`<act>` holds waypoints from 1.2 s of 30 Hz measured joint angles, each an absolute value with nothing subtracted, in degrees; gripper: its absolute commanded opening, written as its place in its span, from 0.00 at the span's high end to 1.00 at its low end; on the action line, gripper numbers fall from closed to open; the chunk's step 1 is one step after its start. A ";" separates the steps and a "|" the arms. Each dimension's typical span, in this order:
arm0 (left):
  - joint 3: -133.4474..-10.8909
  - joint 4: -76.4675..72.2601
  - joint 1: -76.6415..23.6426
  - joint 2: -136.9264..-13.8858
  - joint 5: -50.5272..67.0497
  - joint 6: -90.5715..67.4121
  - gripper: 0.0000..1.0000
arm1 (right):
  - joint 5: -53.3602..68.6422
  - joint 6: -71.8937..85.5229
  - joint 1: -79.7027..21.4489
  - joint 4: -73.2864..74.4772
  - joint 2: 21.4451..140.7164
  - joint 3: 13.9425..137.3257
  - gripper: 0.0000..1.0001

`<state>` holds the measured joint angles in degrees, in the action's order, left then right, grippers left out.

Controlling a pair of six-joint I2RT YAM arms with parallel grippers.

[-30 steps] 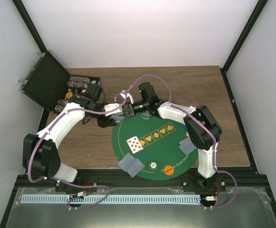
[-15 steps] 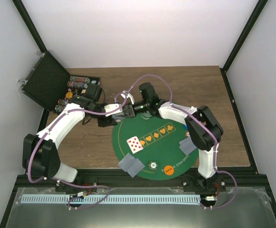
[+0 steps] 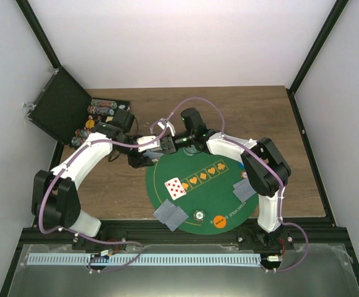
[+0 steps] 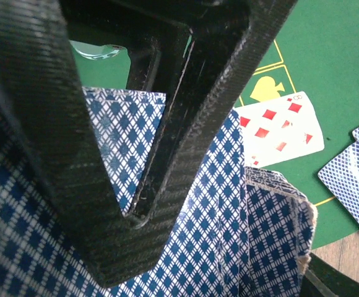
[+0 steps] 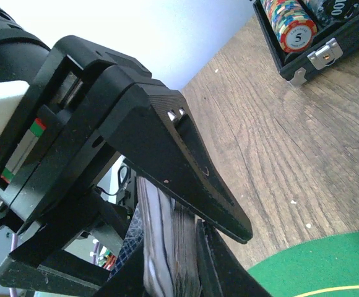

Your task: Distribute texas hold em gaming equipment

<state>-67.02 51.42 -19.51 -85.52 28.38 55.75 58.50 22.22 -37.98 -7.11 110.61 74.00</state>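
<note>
Between the right gripper's (image 3: 163, 147) two black fingers (image 5: 198, 179), as its wrist view shows, a deck of playing cards (image 5: 170, 247) stands edge-on. One finger lies against each flat side, so the jaws are almost closed and clamped on the deck.

Tip to tip with it, just to its left, sits the left gripper (image 3: 146, 154). In the left wrist view, a ribbed black finger (image 4: 62, 154) crosses close over fanned, blue-diamond card backs. Where finger meets card is hidden, so I cannot tell whether this gripper pinches anything or how far it is open.

Both grippers hang over the far-left rim of a round green felt mat (image 3: 213, 198).

Toward the arm bases from the fingertips, a face-up diamond card (image 3: 175, 187) lies on the felt, its corner index reading as an eight. Nearer the bases lies a face-down pair (image 3: 170, 213), and beside it a pale token (image 3: 199, 215) and an orange token (image 3: 219, 221). More face-down cards (image 3: 244, 190) lie well off to the right gripper's right, under its forearm.

Behind the left gripper's wrist, an open black chip case (image 3: 59, 105) holds rows of poker chips (image 3: 102, 106).
</note>
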 measured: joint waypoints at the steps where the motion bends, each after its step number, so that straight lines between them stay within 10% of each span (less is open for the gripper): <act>1: -67.31 51.83 -19.46 -85.95 28.64 55.75 0.42 | 58.37 21.58 -37.98 -6.57 110.61 74.04 0.99; 16: -67.31 51.27 -18.90 -86.30 28.99 55.96 0.58 | 57.30 20.49 -38.06 -1.93 110.48 75.40 0.63; 36: -66.67 48.40 -18.63 -85.34 25.93 56.42 0.58 | 49.98 21.87 -35.57 2.90 104.99 72.27 0.60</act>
